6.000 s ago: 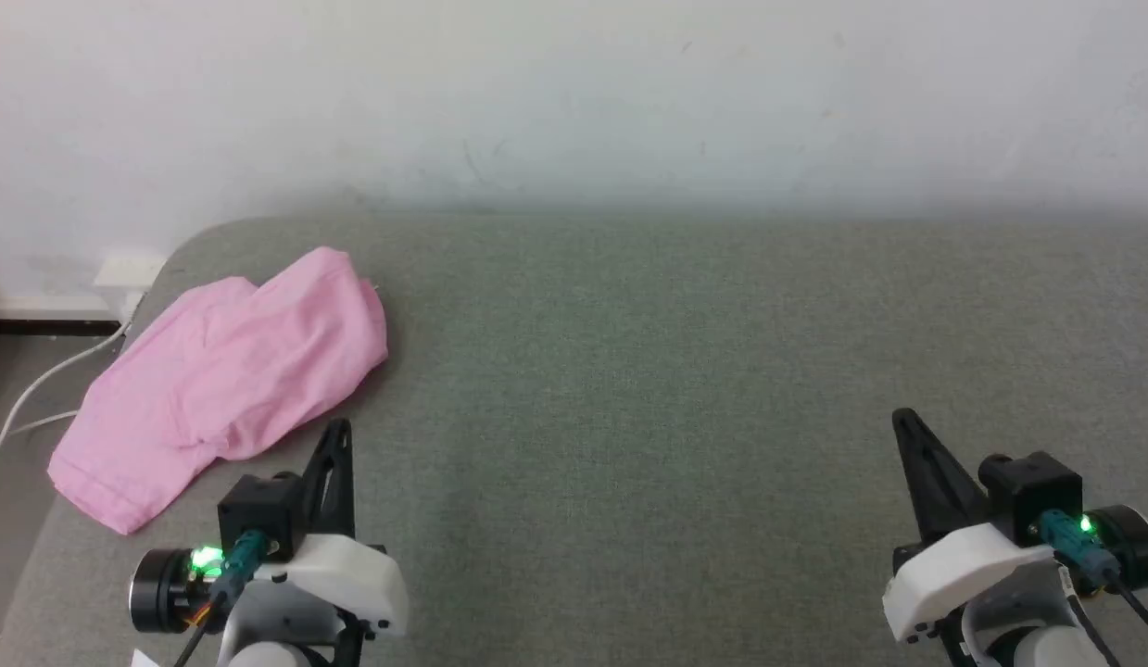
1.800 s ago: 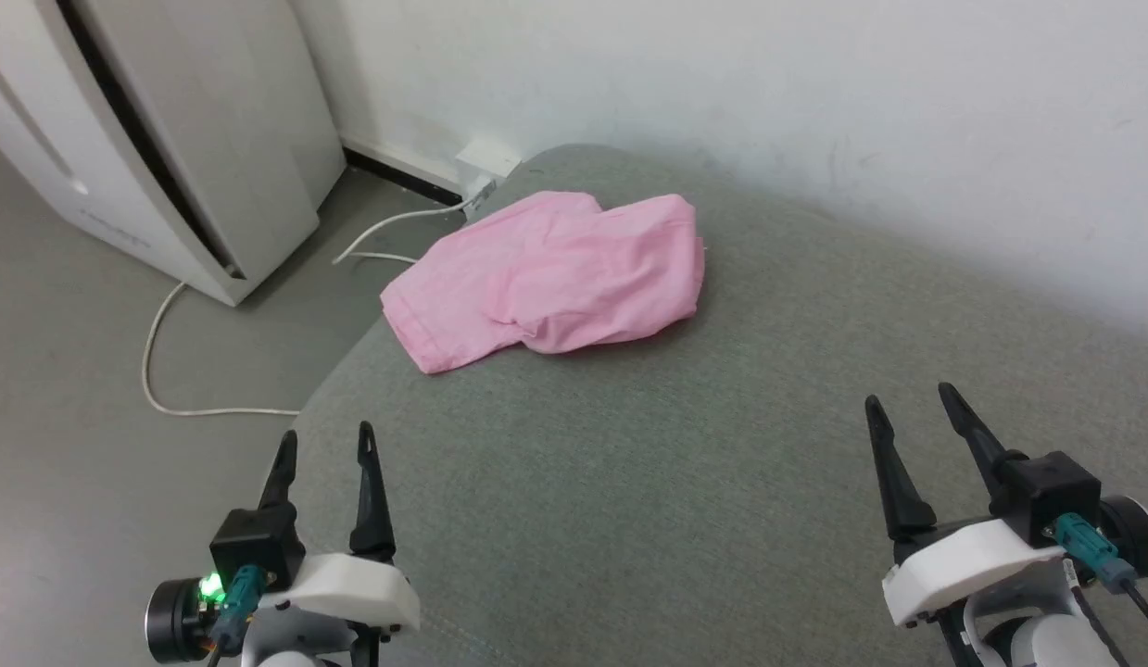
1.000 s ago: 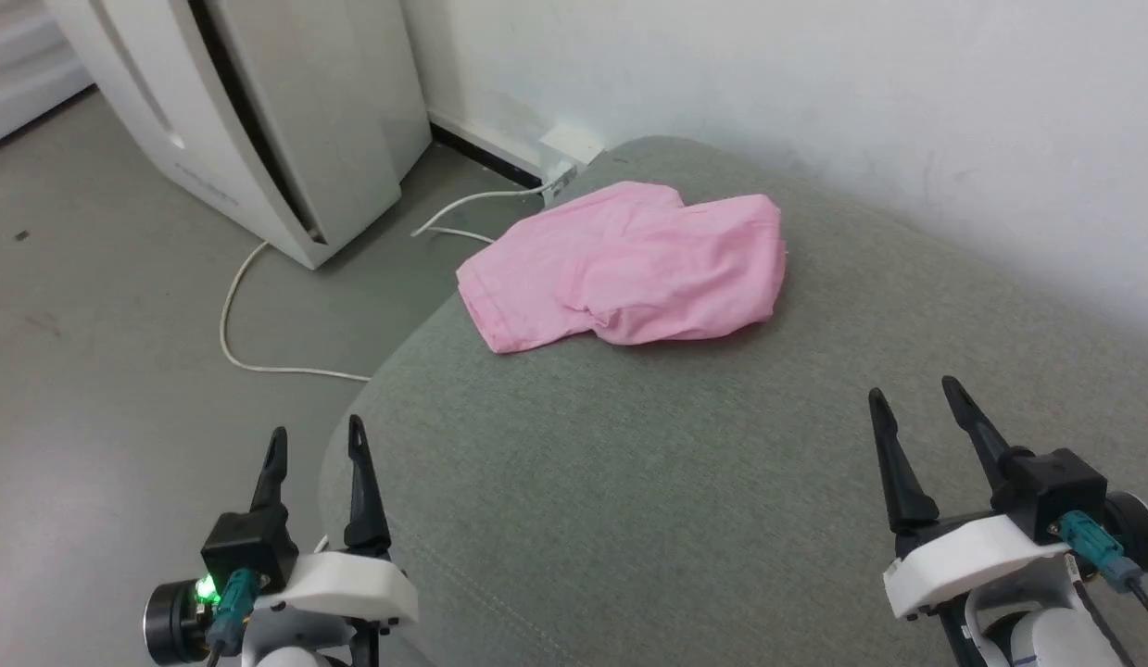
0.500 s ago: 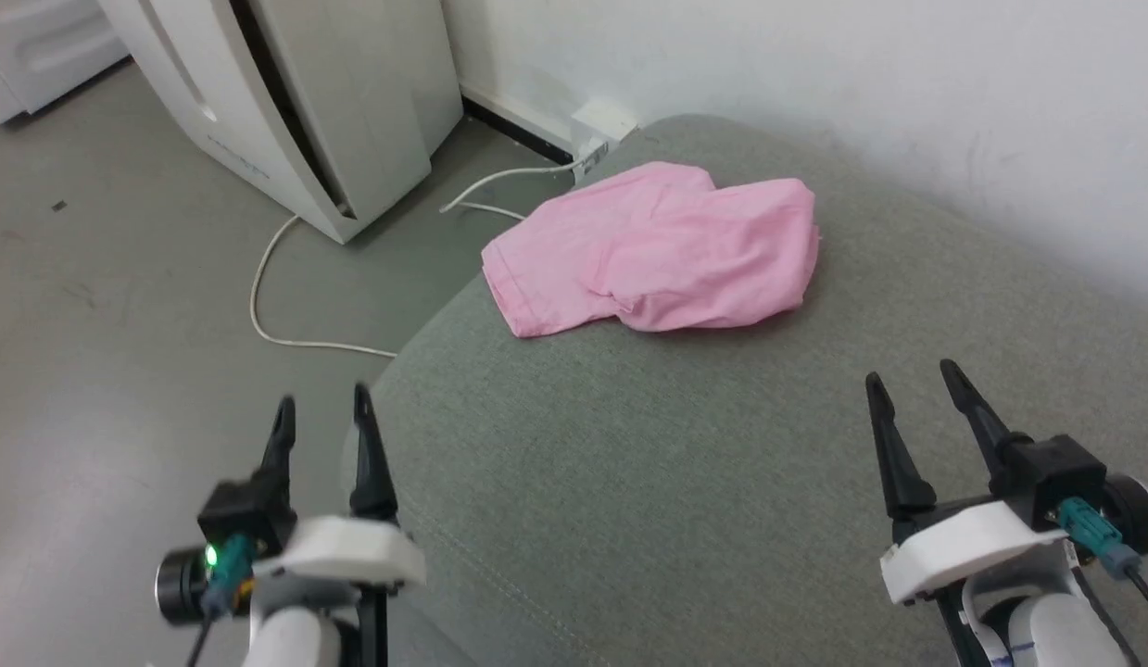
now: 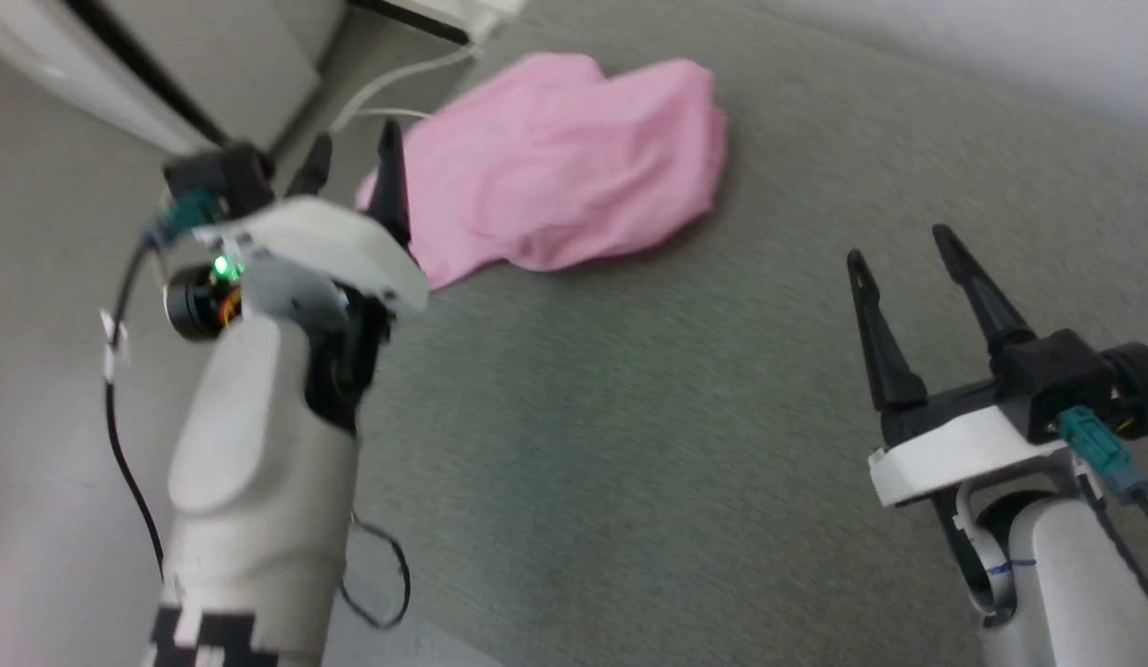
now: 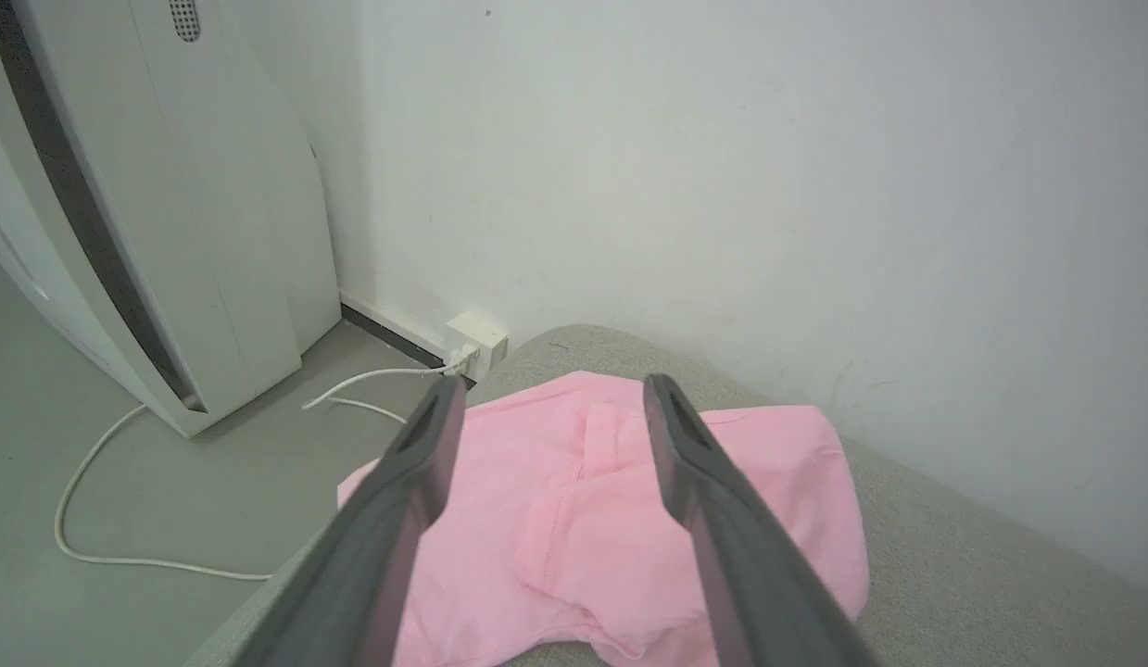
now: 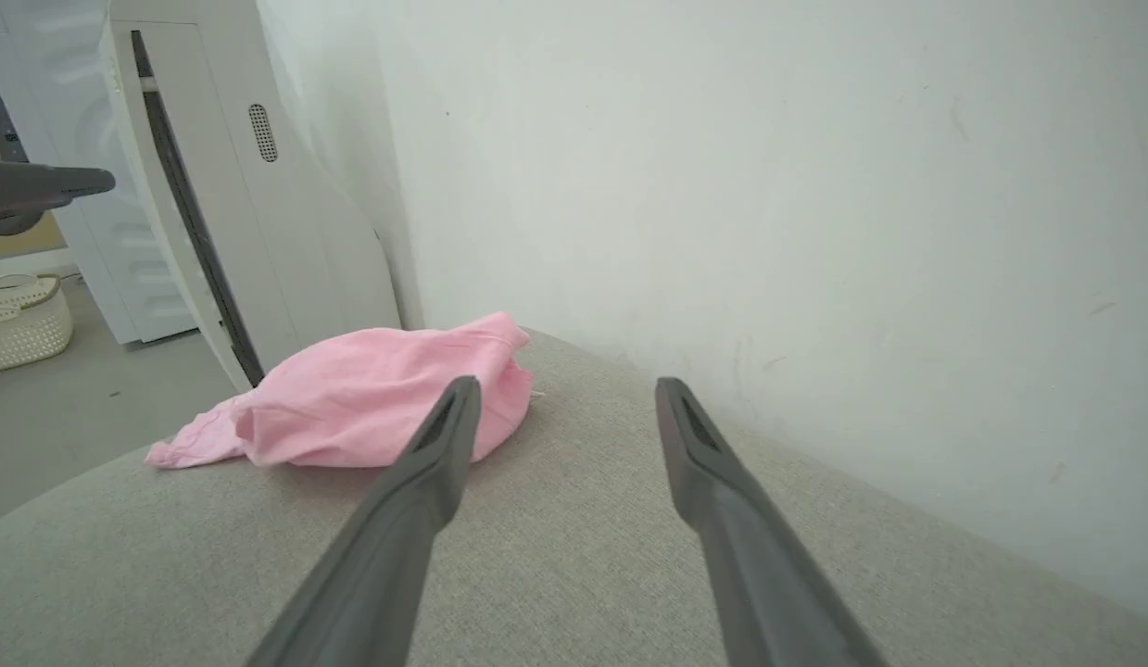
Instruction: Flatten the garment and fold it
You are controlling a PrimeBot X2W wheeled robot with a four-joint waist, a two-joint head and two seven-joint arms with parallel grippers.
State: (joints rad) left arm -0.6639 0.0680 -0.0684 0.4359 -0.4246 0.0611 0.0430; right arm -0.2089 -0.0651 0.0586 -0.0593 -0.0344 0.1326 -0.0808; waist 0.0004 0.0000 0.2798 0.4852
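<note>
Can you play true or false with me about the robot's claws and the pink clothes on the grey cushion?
1. The pink shorts lie rumpled on the grey cushion. True.
2. The left claw is pinching the shorts. False: it is open and holds nothing.
3. The right claw is open. True.
4. The right claw is nearer the shorts than the left claw. False: the left claw is nearer.
5. A white cable lies on the floor. True.
</note>
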